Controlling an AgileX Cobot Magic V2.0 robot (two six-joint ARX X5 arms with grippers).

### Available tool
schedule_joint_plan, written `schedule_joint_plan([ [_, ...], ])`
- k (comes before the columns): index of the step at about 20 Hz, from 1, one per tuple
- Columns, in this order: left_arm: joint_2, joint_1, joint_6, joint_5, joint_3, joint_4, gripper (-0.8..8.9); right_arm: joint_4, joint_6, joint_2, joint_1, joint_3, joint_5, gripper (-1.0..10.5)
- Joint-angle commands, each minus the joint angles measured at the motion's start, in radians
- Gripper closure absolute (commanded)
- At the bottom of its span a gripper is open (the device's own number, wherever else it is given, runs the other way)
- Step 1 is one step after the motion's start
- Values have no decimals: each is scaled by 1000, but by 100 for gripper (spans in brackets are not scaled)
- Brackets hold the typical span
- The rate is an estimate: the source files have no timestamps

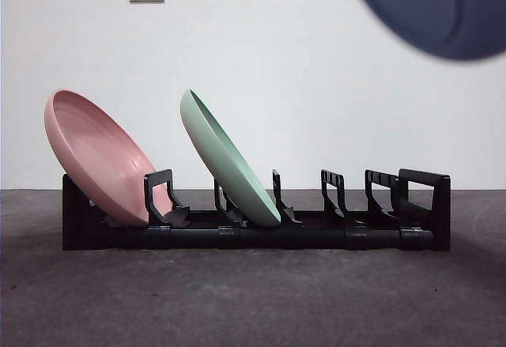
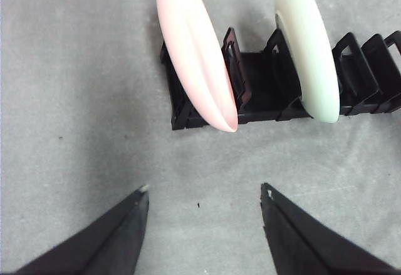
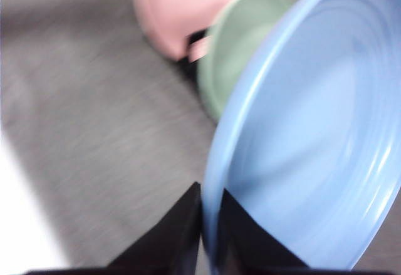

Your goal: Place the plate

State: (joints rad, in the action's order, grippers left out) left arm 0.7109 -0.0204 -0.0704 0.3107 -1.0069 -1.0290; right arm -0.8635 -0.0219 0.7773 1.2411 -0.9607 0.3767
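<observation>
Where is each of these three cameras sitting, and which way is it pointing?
Front view: low at table height, looking level across the rack; no arm visible, only the blue plate above.
Left wrist view: on the left arm, looking down at the rack; left end effector open, empty.
Right wrist view: on the right arm; right end effector clamps the blue plate.
All share the pink plate and green plate.

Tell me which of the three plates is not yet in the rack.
The blue plate: the right gripper pinches its rim, holding it above the rack's free end. The pink plate and green plate lean in slots.
</observation>
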Motion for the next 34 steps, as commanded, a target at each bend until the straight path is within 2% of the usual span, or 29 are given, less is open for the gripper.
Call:
schedule_joint_plan([
  [1,11,-2,-2,3,-21,0,528,2,57,29,130,65,21,935],
  [5,21,-2,-2,3,-21,0,528,1,74,160,304,148,78,935],
  [8,22,-2,-2,3,-21,0,528,51,38,301,335,149,76,935],
  [15,22,-2,-2,3,-21,-1,528,262,-101,584,299,149,67,934],
  [21,22,-2,-1,3,-21,-3,528,372,-156,721,199,149,63,934],
  [23,22,-2,-2,3,-21,-3,528,383,-168,742,169,149,19,933],
  [25,22,-2,-1,3,-21,-3,528,399,-171,751,146,149,-36,891],
  [28,22,-2,-1,3,-21,-3,528,419,-166,750,138,144,-43,788],
  [32,22,-2,-2,3,-21,-3,528,366,-95,726,137,56,-47,656],
  [34,22,-2,-2,3,-21,-3,528,317,-60,698,134,-16,-58,634],
])
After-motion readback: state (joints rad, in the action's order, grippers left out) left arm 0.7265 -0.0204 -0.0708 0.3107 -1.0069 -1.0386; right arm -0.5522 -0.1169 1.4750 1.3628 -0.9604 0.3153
